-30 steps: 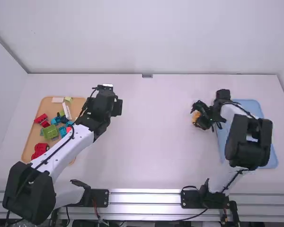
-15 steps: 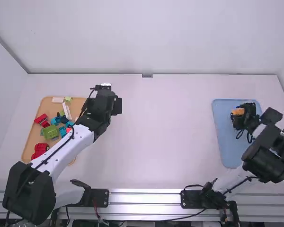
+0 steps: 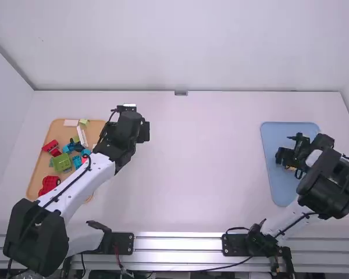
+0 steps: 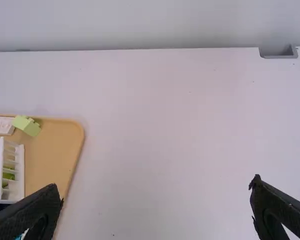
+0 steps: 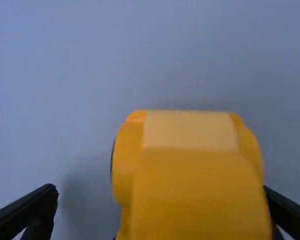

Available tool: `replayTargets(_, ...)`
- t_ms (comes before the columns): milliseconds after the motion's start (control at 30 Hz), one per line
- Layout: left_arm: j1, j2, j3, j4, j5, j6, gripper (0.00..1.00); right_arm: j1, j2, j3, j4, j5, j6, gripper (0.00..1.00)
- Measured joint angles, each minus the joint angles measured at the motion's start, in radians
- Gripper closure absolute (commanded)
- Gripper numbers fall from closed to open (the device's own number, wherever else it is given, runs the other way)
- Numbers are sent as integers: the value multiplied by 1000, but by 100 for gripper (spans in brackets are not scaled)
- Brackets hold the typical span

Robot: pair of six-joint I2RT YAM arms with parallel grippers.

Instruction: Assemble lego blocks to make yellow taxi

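In the high view my right gripper (image 3: pixel 286 157) is low over the blue tray (image 3: pixel 277 186), largely covering the yellow taxi (image 3: pixel 291 168). The right wrist view has the yellow-orange taxi (image 5: pixel 190 175) between the fingers of my right gripper (image 5: pixel 160 191). One finger stands clear of it with a gap; the other is right beside it, and contact cannot be told. My left gripper (image 3: pixel 143 131) is above the table, right of the orange tray (image 3: pixel 39 168). From its own wrist, my left gripper (image 4: pixel 155 192) is wide open with nothing between its fingers.
The orange tray holds red pieces (image 3: pixel 50 185), a green block (image 3: pixel 62 162), several blue pieces (image 3: pixel 77 161) and white pieces (image 3: pixel 82 136). A light-green block (image 4: pixel 27 125) lies near that tray's far edge. A grey bracket (image 3: pixel 181 93) sits at the table's back edge.
The right arm has swung right from the table's middle side to over the blue tray, carrying the yellow taxi, then come nearer the camera; its gripper has opened. The left arm has kept still.
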Motion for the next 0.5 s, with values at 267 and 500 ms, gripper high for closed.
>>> replayTargets(267, 0, -8, 0, -10, 36, 124, 1, 149, -76, 164, -356, 252, 25, 1)
replayTargets(500, -4, -100, 0, -50, 36, 151, 1, 371, -219, 264, -459, 483, 106, 2)
